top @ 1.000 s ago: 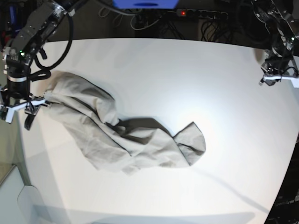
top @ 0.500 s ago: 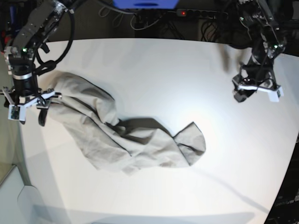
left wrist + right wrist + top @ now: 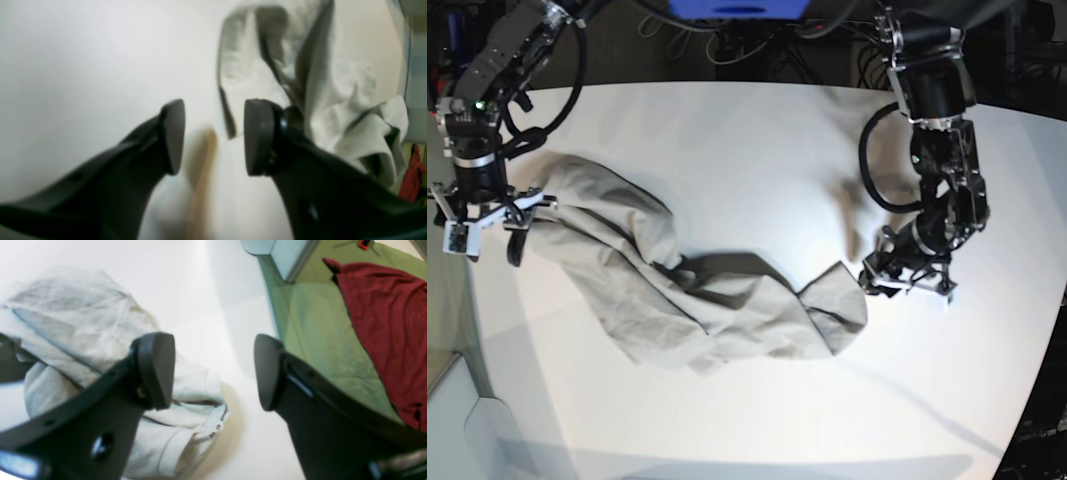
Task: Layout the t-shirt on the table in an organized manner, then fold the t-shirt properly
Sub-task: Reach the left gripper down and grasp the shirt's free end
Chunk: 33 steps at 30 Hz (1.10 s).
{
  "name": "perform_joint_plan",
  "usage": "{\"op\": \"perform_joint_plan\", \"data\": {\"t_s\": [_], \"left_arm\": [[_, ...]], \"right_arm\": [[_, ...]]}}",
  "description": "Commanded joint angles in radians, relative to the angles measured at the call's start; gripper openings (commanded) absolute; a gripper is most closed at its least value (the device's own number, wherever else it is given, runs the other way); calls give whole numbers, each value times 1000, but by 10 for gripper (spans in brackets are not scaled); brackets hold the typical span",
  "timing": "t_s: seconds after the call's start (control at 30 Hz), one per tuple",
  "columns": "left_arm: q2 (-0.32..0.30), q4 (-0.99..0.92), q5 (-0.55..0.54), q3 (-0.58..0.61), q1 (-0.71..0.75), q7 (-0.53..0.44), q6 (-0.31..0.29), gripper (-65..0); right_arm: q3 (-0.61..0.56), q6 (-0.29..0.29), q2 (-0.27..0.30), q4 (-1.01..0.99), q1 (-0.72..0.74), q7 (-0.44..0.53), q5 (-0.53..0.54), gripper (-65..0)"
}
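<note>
The white surface [image 3: 757, 140] under me is matte and smooth, brightest near its middle, and it curves away at the far edge, where dark cables and a power strip [image 3: 857, 30] with a red light lie. Past the edge by my right arm I see a green mat [image 3: 320, 336] with a dark red cloth [image 3: 390, 316] on it, down on the floor. Most of the far half and the whole near edge are bare, so there is open room on both of those sides. The t-shirt [image 3: 687, 280] is a pale grey-beige heap, wrinkled and bunched, stretched as a long band from the edge by my right arm toward the middle of the surface, with one rounded flap at its end near my left arm. My right fingers [image 3: 485, 212] stand spread wide with nothing between them, one over the bunched cloth at that edge and the other over bare surface by the rim; whether they touch the cloth I cannot tell. My left fingers [image 3: 907, 275] are parted too, empty, low above bare surface just beside the rounded flap, whose hem shows between and beyond them in my left wrist view.
</note>
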Motion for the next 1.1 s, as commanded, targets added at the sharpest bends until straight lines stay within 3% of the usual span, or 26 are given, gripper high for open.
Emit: {"op": "perform_joint_plan", "data": {"t_s": [0.0,0.17,0.3,0.47,0.83,1.07], "left_arm": [[-17,5,-14,30,-26,-32,-3,-393],[-20,-4,-14,196,-12,-148,6,-405],[-15,-6,-14,253,8,-172,6,-405],[9,-4,-14,250,28,-171,12,-404],[11,1,-17,250,39,-169,197,-348],[19,-7,-16,250,28,-172,204,-347]], "right_arm": [[-1,18,5,22,-6,30,15,-273],[-2,18,5,22,-29,30,15,-273],[-2,18,13,22,-40,30,15,-273],[-5,21,42,22,-43,32,15,-273],[-1,22,48,22,-44,32,15,-273],[-5,22,48,22,-44,32,15,-273]]}}
